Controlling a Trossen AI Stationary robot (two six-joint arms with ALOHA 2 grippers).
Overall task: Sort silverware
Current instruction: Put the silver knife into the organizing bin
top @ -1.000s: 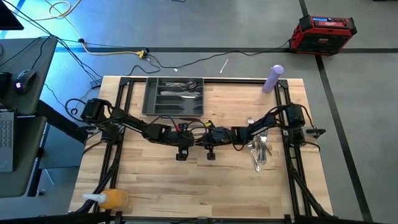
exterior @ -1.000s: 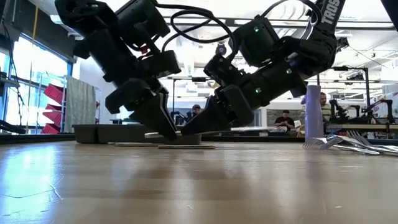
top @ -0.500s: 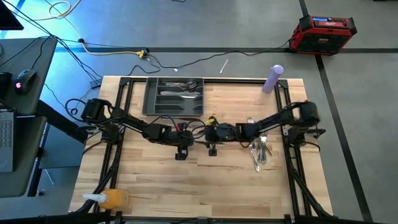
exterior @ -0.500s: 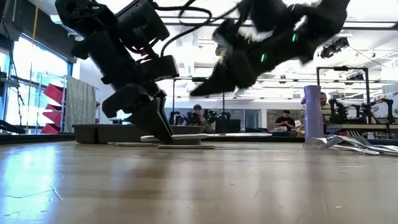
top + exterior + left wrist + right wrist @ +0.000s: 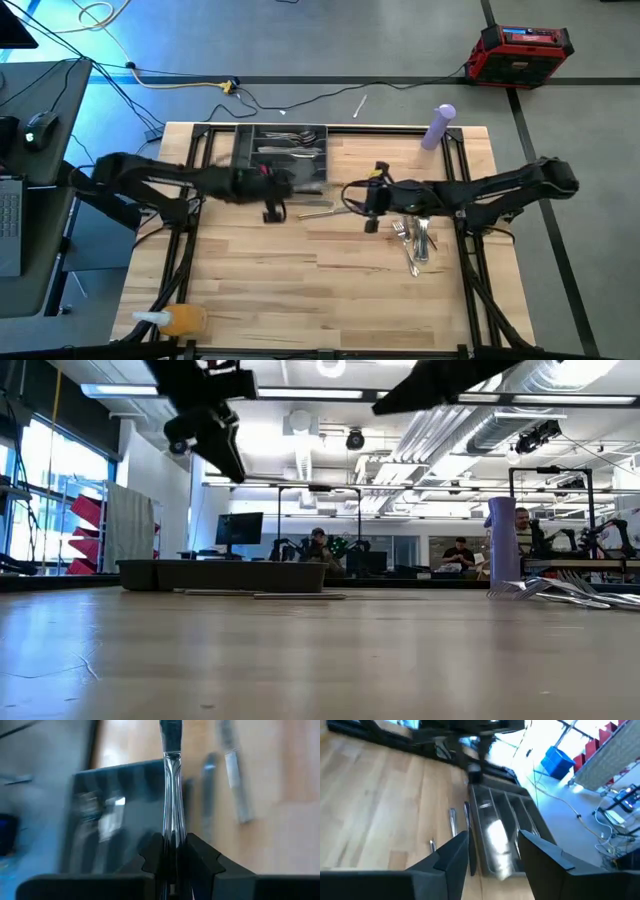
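My left gripper point(image 5: 171, 851) point(image 5: 292, 186) hangs above the table by the dark grey tray point(image 5: 280, 152) point(image 5: 115, 815), shut on one slim shiny piece of silverware point(image 5: 170, 795). My right gripper point(image 5: 492, 851) point(image 5: 352, 197) hovers right of it over the table's middle, open with nothing between its fingers. Three loose pieces point(image 5: 452, 822) point(image 5: 315, 210) lie flat on the wood just near of the tray. Several pieces lie inside the tray point(image 5: 290, 150). A pile of silverware point(image 5: 415, 240) point(image 5: 565, 588) rests on the table's right part. My left gripper pinches the piece's narrow shank point(image 5: 171, 837) between its two fingers. The piece runs along the fingers and sticks straight out ahead of them, slanting down. Its wider free end point(image 5: 170, 735) points out over the table beside the tray, and the whole piece is lifted clear.
A purple bottle point(image 5: 438, 127) point(image 5: 503, 540) stands at the far right corner. An orange spray bottle point(image 5: 180, 320) lies at the near left corner. The wood at the middle of the table's near edge is bare. People sit in the room beyond the table point(image 5: 460, 552).
Both grippers have left the table's middle, where their fingertips met low over the wood, and have risen high. My left gripper has gone up and toward the tray with the piece. My right gripper has drawn back toward the table's right edge.
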